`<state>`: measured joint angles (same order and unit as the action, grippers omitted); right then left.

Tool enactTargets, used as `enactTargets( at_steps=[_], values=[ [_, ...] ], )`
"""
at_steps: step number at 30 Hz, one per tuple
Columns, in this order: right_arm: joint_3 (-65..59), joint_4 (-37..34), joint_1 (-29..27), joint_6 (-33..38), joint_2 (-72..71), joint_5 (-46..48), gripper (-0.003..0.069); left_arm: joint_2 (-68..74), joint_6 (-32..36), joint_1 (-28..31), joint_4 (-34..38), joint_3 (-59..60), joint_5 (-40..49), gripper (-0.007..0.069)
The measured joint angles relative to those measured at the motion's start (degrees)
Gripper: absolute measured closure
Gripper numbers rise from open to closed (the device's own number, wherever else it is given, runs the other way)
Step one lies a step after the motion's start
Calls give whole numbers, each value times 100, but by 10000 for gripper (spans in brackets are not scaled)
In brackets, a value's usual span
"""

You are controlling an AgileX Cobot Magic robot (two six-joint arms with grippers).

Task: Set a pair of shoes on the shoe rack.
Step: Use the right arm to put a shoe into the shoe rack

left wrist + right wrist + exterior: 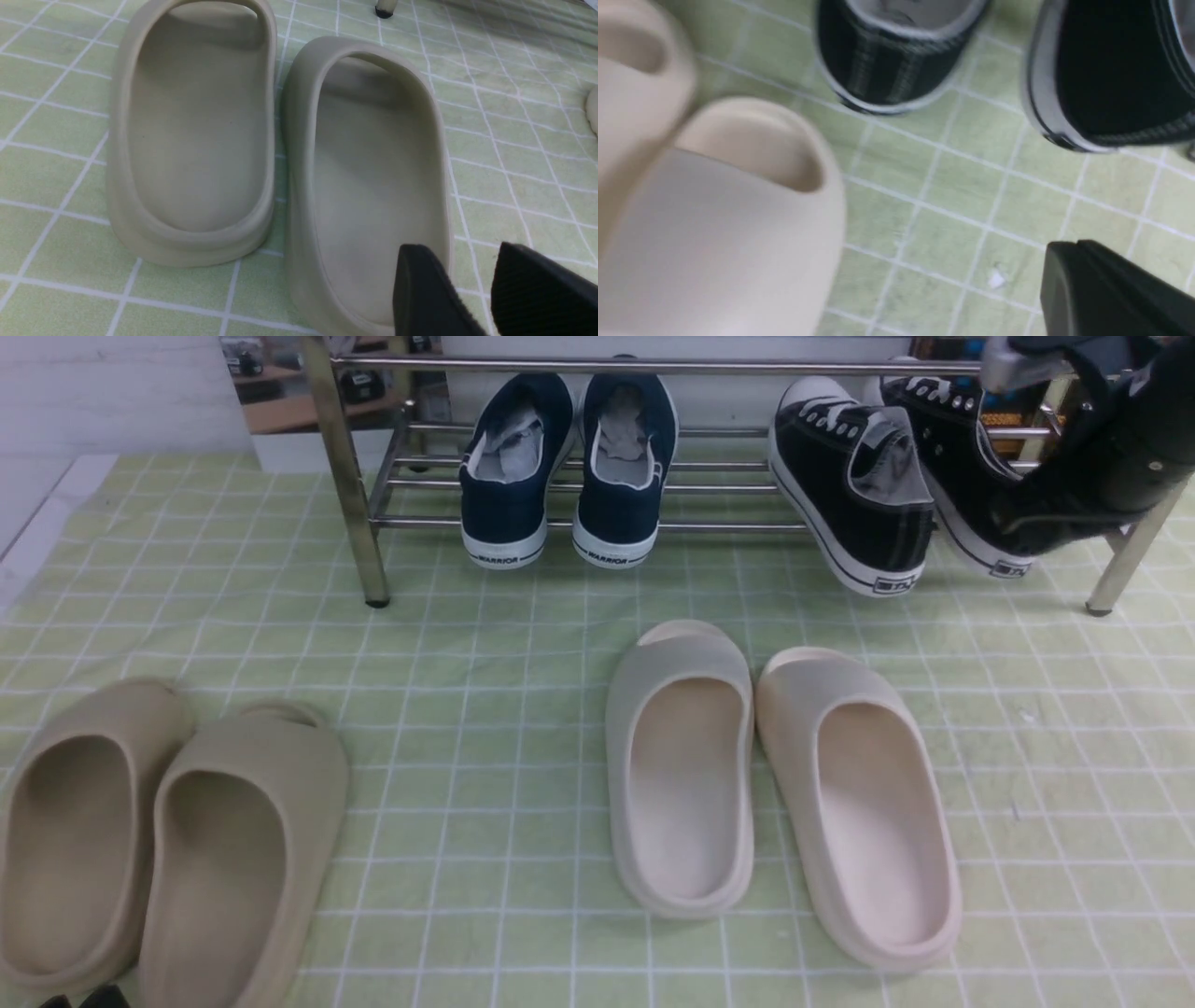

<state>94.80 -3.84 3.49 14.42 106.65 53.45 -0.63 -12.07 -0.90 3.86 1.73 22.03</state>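
Left jaws hover parted over a tan slide (364, 186).

Soft, even overhead light, with pale glints on the shoe rack (597, 366) tubes at 12 o'clock in the front view. The right wrist view is smeared: cream slide (714, 233) at 8 o'clock, black sneakers (887, 70) at 12. The left wrist view is sharp, but its fingers (430, 298) at 5 o'clock are soft.
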Motion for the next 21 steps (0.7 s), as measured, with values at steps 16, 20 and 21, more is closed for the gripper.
enactTargets(
  at_steps=[16, 20, 21],
  values=[
    [-5, -194, 173, -39, 715, -1604, 640, 0, 0, 0, 0, 0, 0, 386],
    [-5, -116, 168, -39, 581, -1179, 637, 0, 0, 0, 0, 0, 0, 386],
    [-5, -87, 168, -39, 486, -1015, 636, 0, 0, 0, 0, 0, 0, 386]
  ],
)
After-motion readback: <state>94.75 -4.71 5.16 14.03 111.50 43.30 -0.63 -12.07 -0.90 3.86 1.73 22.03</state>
